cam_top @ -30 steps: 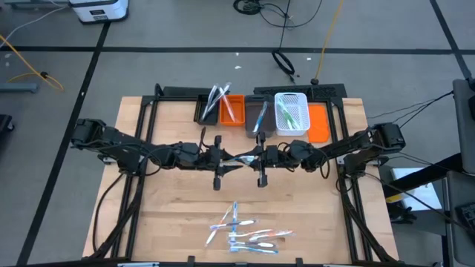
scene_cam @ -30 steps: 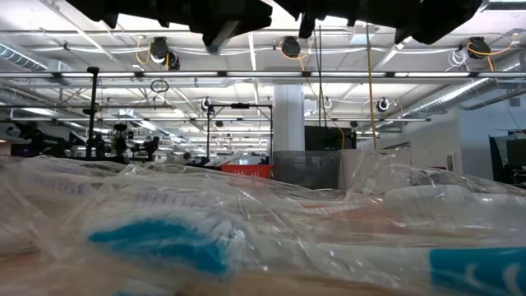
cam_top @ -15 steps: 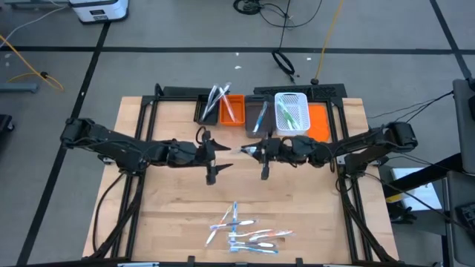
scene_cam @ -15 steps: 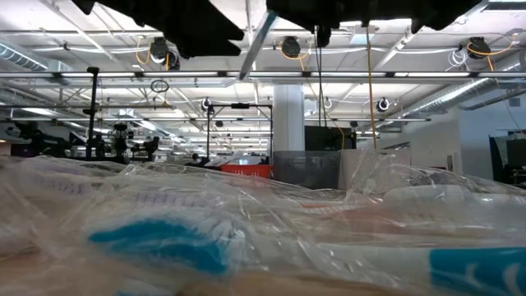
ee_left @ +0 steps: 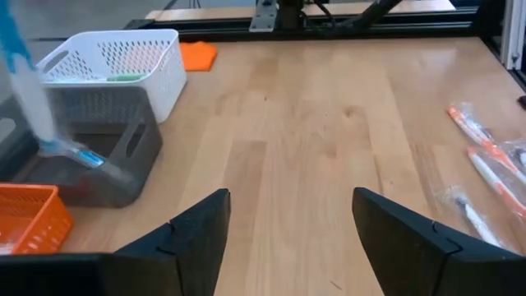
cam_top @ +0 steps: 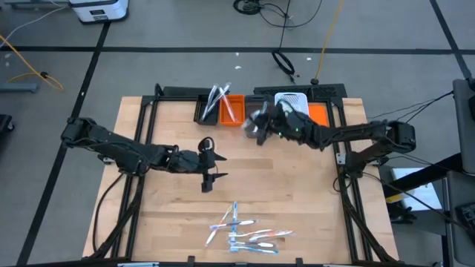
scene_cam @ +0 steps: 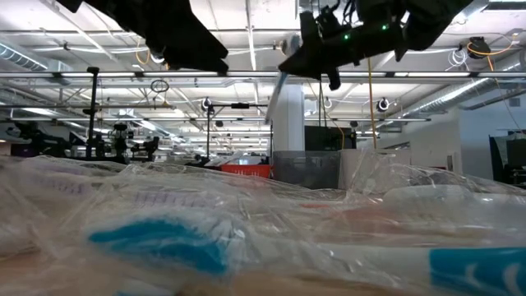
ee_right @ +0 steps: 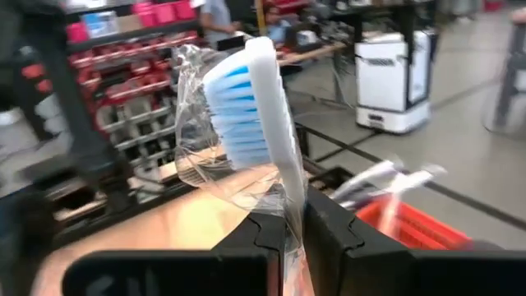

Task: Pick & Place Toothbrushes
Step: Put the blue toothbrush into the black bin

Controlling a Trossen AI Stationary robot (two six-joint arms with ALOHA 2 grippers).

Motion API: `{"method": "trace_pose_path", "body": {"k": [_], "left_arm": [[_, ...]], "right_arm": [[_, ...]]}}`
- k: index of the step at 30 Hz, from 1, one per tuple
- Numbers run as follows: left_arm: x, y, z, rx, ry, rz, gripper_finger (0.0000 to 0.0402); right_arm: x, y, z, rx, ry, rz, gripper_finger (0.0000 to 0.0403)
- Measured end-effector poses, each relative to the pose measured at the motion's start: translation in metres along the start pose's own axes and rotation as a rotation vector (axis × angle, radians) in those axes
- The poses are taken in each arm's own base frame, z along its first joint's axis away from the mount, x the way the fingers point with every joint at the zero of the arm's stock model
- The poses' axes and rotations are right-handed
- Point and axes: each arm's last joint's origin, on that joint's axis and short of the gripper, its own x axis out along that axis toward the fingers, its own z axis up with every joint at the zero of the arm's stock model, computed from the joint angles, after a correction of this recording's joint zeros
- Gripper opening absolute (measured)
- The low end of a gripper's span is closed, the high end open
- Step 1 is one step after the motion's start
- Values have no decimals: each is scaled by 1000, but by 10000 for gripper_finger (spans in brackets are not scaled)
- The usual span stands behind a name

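Note:
My right gripper (cam_top: 260, 126) is up over the grey bin (cam_top: 257, 119) at the far side, shut on a white toothbrush (ee_right: 261, 123) with blue bristles in a clear wrapper. In the left wrist view that toothbrush (ee_left: 29, 90) slants down toward the grey bin (ee_left: 99, 168). My left gripper (cam_top: 211, 161) stands open over the bare table middle with nothing between its fingers (ee_left: 288, 238). Several wrapped toothbrushes (cam_top: 245, 233) lie in a loose pile by the near edge. Others lie in the black bin (cam_top: 211, 104), the orange bin (cam_top: 232, 109) and the white basket (cam_top: 292, 111). My right gripper pinches the toothbrush's shaft (ee_right: 292, 210), wrapper and all, between its two fingers, a little below the bristle head. The head (ee_right: 242, 99) sticks out past the fingertips. The brush (scene_cam: 277, 90) is lifted off the table and hangs slanting below the gripper, toward the grey bin.
An orange lid (cam_top: 319, 122) lies right of the white basket. Bare wood lies between the bins and the near pile. A black frame rims the table. In the low view, wrapped toothbrushes (scene_cam: 164, 238) fill the foreground.
The two grippers held one toothbrush between them at the table's middle. My left gripper has opened, let go and drawn back toward the left. My right gripper has carried the toothbrush toward the far edge, over the grey bin, tipping it downward.

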Motion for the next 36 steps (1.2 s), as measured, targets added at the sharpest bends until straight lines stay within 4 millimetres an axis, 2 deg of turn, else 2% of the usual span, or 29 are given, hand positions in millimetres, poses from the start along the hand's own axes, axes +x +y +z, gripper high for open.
{"method": "trace_pose_path", "body": {"k": [5, 16, 24, 36], "left_arm": [[0, -1, 0, 1, -1, -3, 252], [0, -1, 0, 2, -1, -3, 246], [0, -1, 1, 6, -8, -2, 246], [0, -1, 1, 7, -8, -2, 246]], "right_arm": [[4, -25, 2, 67, 23, -62, 15], [4, -63, -4, 157, 119, -218, 15], [11, -76, -16, 230, 160, -268, 15], [26, -87, -37, 307, 215, -194, 15]]}}
